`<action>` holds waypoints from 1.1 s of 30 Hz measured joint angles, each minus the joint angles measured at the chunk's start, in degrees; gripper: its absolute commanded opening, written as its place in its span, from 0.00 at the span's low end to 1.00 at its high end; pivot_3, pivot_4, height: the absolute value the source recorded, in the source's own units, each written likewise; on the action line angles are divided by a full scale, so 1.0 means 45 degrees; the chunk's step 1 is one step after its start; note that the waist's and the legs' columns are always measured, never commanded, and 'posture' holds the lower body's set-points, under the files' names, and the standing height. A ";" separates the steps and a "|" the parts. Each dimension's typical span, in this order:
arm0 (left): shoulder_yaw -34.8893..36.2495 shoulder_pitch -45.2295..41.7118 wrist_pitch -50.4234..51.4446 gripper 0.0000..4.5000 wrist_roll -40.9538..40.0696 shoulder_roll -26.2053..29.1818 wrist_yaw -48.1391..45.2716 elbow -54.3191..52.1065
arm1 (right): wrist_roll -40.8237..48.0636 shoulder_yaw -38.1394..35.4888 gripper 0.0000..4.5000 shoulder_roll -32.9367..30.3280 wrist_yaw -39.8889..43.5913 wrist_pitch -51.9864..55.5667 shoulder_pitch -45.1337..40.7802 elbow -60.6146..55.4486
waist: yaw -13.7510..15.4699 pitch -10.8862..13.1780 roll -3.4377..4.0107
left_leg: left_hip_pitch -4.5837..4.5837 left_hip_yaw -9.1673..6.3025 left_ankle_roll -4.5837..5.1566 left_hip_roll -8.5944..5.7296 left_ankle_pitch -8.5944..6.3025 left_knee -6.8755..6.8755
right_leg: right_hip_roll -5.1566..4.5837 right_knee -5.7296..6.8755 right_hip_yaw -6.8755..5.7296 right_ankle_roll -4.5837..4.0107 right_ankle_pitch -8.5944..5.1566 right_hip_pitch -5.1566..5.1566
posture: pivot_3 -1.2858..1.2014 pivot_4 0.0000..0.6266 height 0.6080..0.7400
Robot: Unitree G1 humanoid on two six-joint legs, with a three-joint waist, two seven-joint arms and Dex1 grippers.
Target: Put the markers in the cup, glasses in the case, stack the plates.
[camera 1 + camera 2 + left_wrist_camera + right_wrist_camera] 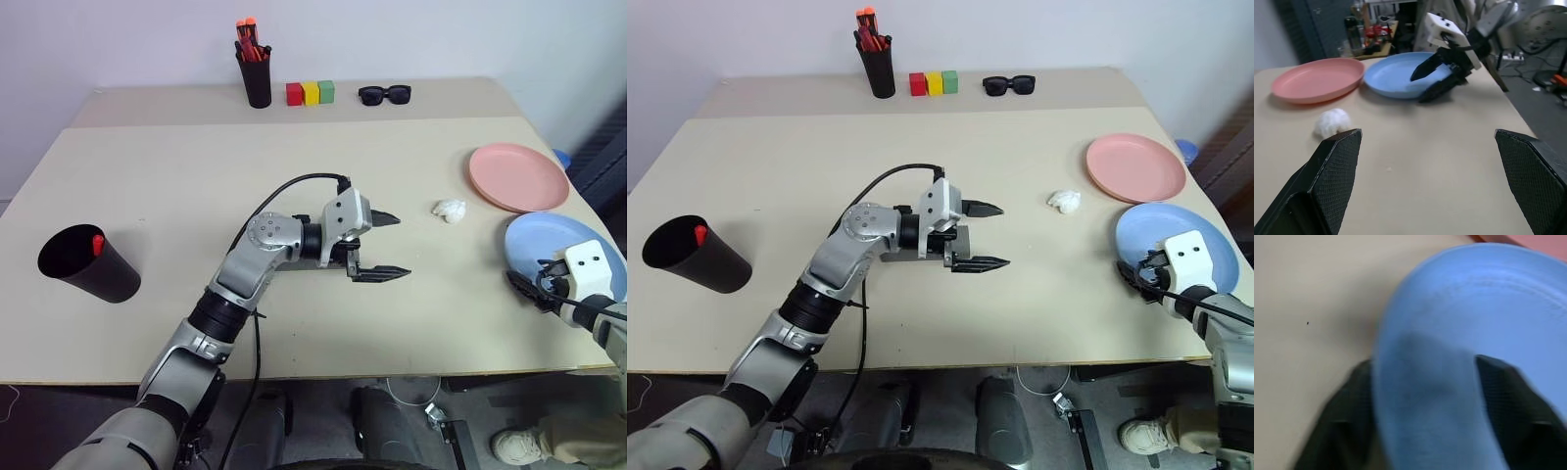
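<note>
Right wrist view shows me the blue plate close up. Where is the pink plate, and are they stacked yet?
Observer: Not stacked. The pink plate lies flat on the table just beyond the blue plate, side by side.
Operator: What is the left pincer doing?
Observer: The left pincer is open and holds nothing, over the middle of the table, pointing toward the plates.
Operator: Any marker in the cup?
Observer: Yes, the red cap of a marker pokes up inside the black cup at the robot's left.
</note>
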 measured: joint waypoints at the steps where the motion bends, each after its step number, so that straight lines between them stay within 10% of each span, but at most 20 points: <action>1: -0.0091 -0.0001 -0.0032 1.00 0.0020 0.0195 -0.0194 0.0000 | -0.0002 0.0000 0.28 0.0000 -0.0001 0.0074 -0.0030 0.0000 | -0.0011 0.0000 0.0000 | 0.0000 0.0000 0.0000 0.0000 0.0000 0.0000 | 0.0000 0.0000 0.0000 0.0000 0.0000 0.0000 | 0.52 0.24 1.00; 4: -0.0225 -0.0001 -0.0086 1.00 0.0067 0.0487 -0.0472 0.0008 | -0.0007 0.0000 0.02 0.0001 -0.0024 0.0206 -0.0224 -0.0010 | 0.0003 0.0000 0.0000 | -0.0001 -0.0001 0.0000 0.0000 0.0000 0.0001 | 0.0000 -0.0001 0.0001 0.0000 0.0000 0.0000 | 0.52 0.24 1.00; 23: -0.0261 0.0009 -0.0256 1.00 0.0327 0.0364 0.0098 0.0043 | -0.2226 0.1390 0.02 -0.0913 -0.1285 -0.1559 -0.4451 0.1587 | -0.0014 0.0003 0.0007 | -0.0004 -0.0003 0.0000 0.0000 0.0000 -0.0006 | 0.0001 -0.0007 -0.0002 0.0002 -0.0001 -0.0003 | 0.52 0.24 1.00; 33: -0.0171 0.0239 0.0062 1.00 0.0399 0.0460 0.1116 -0.0299 | -0.4333 0.4402 0.02 -0.0524 -0.1154 -0.5807 -1.0884 1.0959 | -0.0102 0.0013 0.0022 | -0.0004 0.0005 0.0000 0.0000 0.0001 -0.0031 | 0.0005 -0.0010 0.0006 -0.0002 0.0001 -0.0021 | 0.52 0.24 1.00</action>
